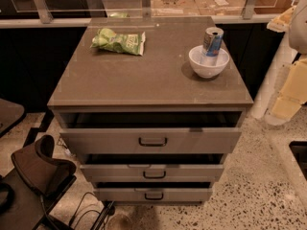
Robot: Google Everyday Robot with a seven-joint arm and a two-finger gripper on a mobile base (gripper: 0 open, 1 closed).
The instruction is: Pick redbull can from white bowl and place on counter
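Note:
The redbull can (212,40), blue and silver with a shiny top, stands tilted inside the white bowl (208,65). The bowl sits near the right back corner of the grey-brown counter (144,75). My arm (292,80) hangs along the right edge of the view, beside the cabinet. My gripper (280,19) is at the upper right, off the counter, to the right of the bowl and apart from the can.
A green crinkled snack bag (119,41) lies at the back left of the counter. The top drawer (152,139) is pulled out a little, above two more drawers. A dark chair (41,169) stands at the lower left. Speckled floor lies around the cabinet.

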